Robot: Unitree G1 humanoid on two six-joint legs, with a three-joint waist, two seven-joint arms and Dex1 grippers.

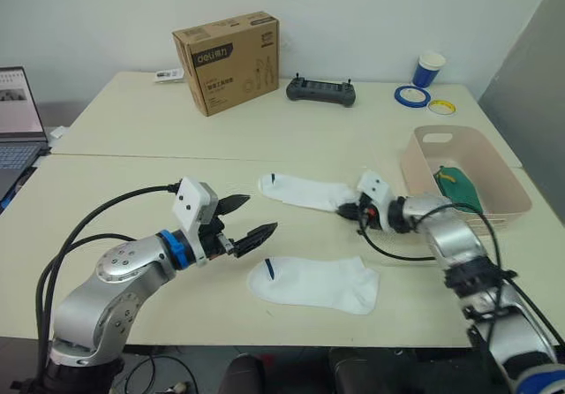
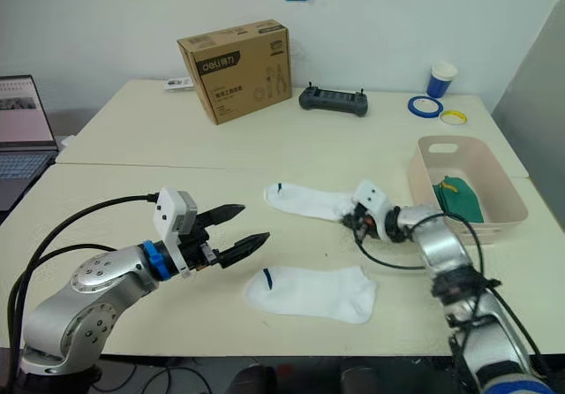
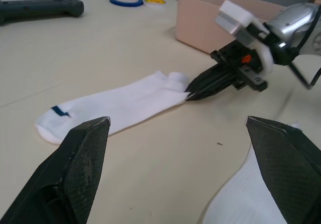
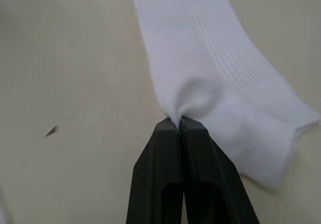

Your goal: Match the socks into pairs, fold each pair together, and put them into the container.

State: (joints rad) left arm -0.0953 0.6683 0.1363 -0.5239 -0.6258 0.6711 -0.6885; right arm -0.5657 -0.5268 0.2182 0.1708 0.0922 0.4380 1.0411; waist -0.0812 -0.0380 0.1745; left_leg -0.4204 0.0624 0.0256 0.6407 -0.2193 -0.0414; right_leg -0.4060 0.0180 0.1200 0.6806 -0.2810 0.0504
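Green pair (image 1: 459, 187) already lying in the container (image 1: 510, 182); two white socks on the tabletop (image 1: 132, 191), far sock (image 1: 300, 191) pinched at its cuff by the closed right pincer (image 1: 347, 208), near sock (image 1: 313, 284) loose beside the wide-open, empty left pincer (image 1: 249, 220); pairing, folding and stowing judged outstanding.

I see a cream-coloured tabletop (image 1: 132, 200) made of two surfaces joined at a seam across the middle of the frame. On the near surface lie two white ankle socks with small dark marks: one (image 1: 300, 191) at centre, one (image 1: 313, 284) at lower centre. A pale pink-beige rectangular plastic tub (image 1: 424, 169) sits at right. On the far surface I see a brown cardboard box (image 1: 228, 61), a black handheld controller (image 1: 320, 91), a blue tape roll (image 1: 412, 95), a yellow ring (image 1: 441, 106) and a blue-and-white cup (image 1: 429, 69). A laptop (image 1: 18, 116) is at the left edge.
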